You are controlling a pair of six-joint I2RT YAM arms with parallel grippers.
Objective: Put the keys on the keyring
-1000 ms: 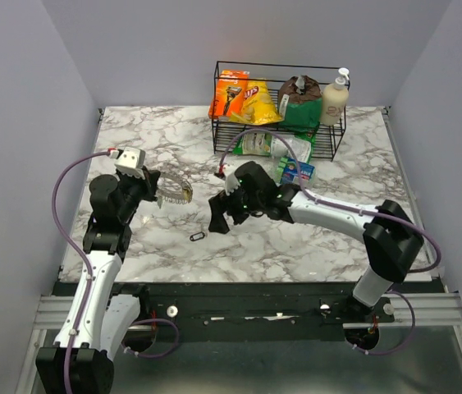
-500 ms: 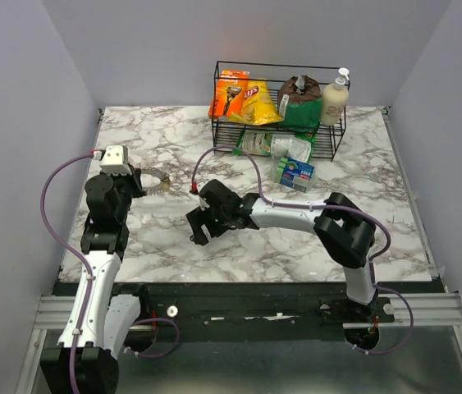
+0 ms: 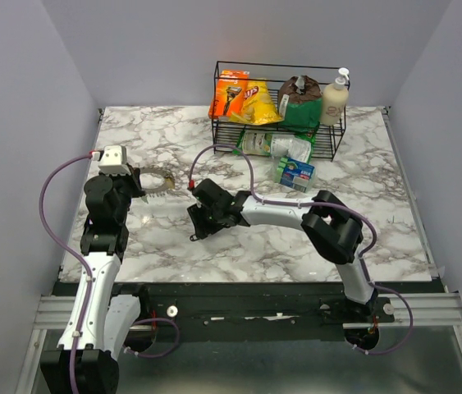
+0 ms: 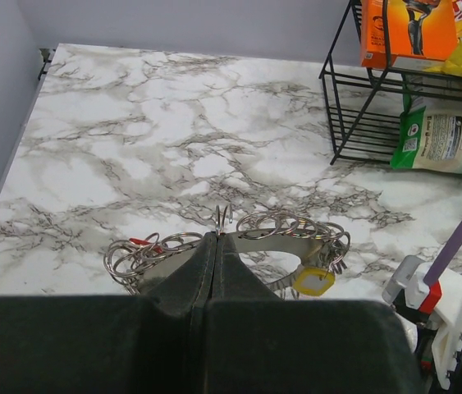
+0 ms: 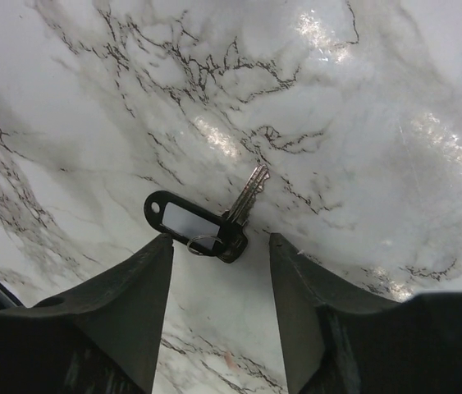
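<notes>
My left gripper is shut on the keyring, a bunch of thin silver rings that hangs well above the marble at the left. A red tag sits on its left loops. A yellow-headed key and silver keys hang on its right. In the top view the left gripper holds the bunch. My right gripper is open, low over the table, its fingers on either side just short of a small dark key with a black tag and silver blade. In the top view the right gripper covers that key.
A black wire basket at the back holds snack bags, a razor pack, a brown bag and a soap bottle. A green packet lies on its lower shelf and a blue box in front of it. The basket's corner shows in the left wrist view.
My right arm swung left and dropped over the dark key. My left gripper drew back to the left with the keyring.
</notes>
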